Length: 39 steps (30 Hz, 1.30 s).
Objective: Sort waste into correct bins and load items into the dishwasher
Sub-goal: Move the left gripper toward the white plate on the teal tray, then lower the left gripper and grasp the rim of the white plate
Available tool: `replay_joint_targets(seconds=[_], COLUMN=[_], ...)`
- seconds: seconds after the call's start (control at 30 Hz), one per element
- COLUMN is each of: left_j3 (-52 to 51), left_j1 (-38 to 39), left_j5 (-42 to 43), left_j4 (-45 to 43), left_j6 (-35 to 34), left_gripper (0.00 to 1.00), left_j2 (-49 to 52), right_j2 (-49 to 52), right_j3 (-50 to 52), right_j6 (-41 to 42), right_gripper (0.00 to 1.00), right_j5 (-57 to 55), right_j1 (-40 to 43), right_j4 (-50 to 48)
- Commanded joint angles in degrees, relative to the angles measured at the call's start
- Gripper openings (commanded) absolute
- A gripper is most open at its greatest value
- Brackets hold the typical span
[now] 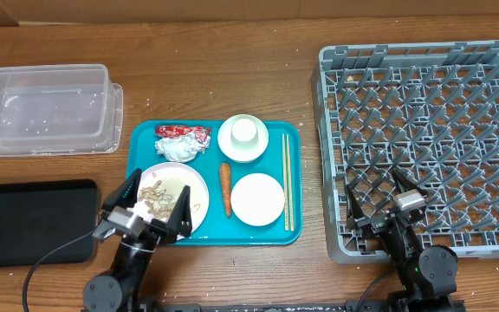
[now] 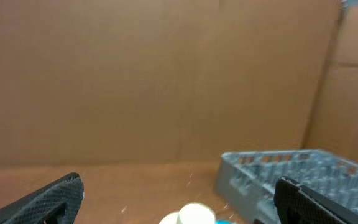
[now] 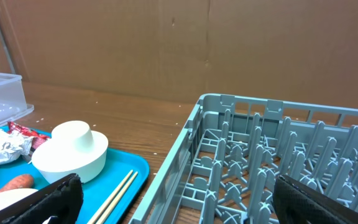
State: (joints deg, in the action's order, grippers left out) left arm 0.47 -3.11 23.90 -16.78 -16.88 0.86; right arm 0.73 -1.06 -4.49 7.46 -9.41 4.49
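Two arms wait at the near edge of the brown wooden counter [image 1: 232, 69], and nothing is sorted or loaded yet. The left gripper [image 1: 160, 186] hovers over the near-left corner of the teal rectangular plastic tray [image 1: 213, 229], fingers released and empty. The right gripper [image 1: 372, 179], well right of the tray, is also spread and holds nothing. It sits above the near rim of the grey moulded plastic dish rack [image 1: 323, 130].

All task items lie on the tray.

1. Waste probably goes first. The crumpled silver foil ball [image 1: 178, 148] and red wrapper [image 1: 183, 131] touch at the tray's far-left part. Descend vertically and straddle one piece only.
2. The orange carrot [image 1: 225, 189] lies mid-tray between the white round plate of food scraps [image 1: 173, 198] and the bare white round plate [image 1: 257, 198]. Pinch across its width, since the side gaps look tight.
3. The pale wooden chopsticks [image 1: 288, 180] lie flat along the tray's right edge. They are thin, so expect slipping.
4. The white bowl with an upside-down white cup in it at the tray's far middle stands tall. Route around it.

A clear plastic tub [image 1: 46, 108] sits beyond and left of the tray, and a black flat bin [image 1: 33, 221] lies directly left. Which waste each takes cannot be told.
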Motion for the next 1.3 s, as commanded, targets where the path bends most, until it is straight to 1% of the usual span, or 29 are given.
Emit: replay_joint_targets(seconds=[0.0,0.13,0.23,0.33,0.47,0.57,0.67,0.73,0.8,0.87,0.93,1.0,1.07,1.1,1.17,1.23,1.27], left_j3=[0.55,3.04,6.56,11.69,19.65,25.59,29.24,30.36,31.52,33.68,36.76,41.07,46.53,49.86,54.82,57.70,58.42], left_j1=[-0.24,-0.24,-0.24,-0.24,-0.24,-0.24,-0.24,-0.24,-0.24,-0.22,-0.22,-0.07,1.14,2.47,5.14,7.50,8.61], left_j5=[4.66,4.22,4.28,5.81,9.68,15.67,18.45,21.27,25.18,26.99,26.71,23.67,16.70,9.92,-3.45,-11.06,-12.83], left_j4=[-1.29,-0.72,4.17,11.50,16.59,16.15,11.72,7.30,4.76,6.47,12.00,21.77,35.10,43.04,53.44,57.35,57.37], left_j6=[-2.91,-2.86,-3.72,-4.02,-2.75,-2.43,-2.62,-6.56,-6.73,-6.75,-6.56,-5.53,-2.19,-0.72,-0.96,-0.87,-0.90], left_gripper=[1.00,1.00,1.00,1.00,1.00,1.00,1.00,1.00,1.00,1.00,1.00,1.00,1.00,1.00,1.00,1.00,1.00], left_j2=[-0.55,0.17,3.08,9.25,21.16,30.36,37.46,40.89,43.67,46.25,48.87,51.54,54.27,55.93,58.64,60.52,61.18], right_j2=[-0.57,-0.57,-0.57,-0.57,-0.57,-0.57,-0.57,-0.57,-0.57,-0.57,-0.57,-0.57,-0.57,-0.57,-0.57,-0.57,-0.57], right_j3=[0.59,0.59,0.59,0.59,0.59,0.59,0.59,0.59,0.59,0.59,0.59,0.59,0.59,0.59,0.59,0.59,0.59], right_j6=[-0.04,-0.04,-0.04,-0.04,-0.04,-0.04,-0.04,-0.04,-0.04,-0.04,-0.04,-0.04,-0.04,-0.04,-0.04,-0.04,-0.04], right_gripper=[1.00,1.00,1.00,1.00,1.00,1.00,1.00,1.00,1.00,1.00,1.00,1.00,1.00,1.00,1.00,1.00,1.00], right_j5=[-0.09,-0.09,-0.09,-0.09,-0.09,-0.09,-0.09,-0.09,-0.09,-0.09,-0.07,-0.09,-0.09,-0.09,-0.09,-0.09,-0.09], right_j1=[0.22,0.22,0.22,0.22,0.22,0.22,0.22,0.22,0.22,0.22,0.22,0.22,0.22,0.22,0.22,0.22,0.22], right_j4=[-0.33,-0.31,-0.31,-0.31,-0.31,-0.31,-0.31,-0.31,-0.31,-0.31,-0.31,-0.31,-0.31,-0.31,-0.31,-0.31,-0.31])
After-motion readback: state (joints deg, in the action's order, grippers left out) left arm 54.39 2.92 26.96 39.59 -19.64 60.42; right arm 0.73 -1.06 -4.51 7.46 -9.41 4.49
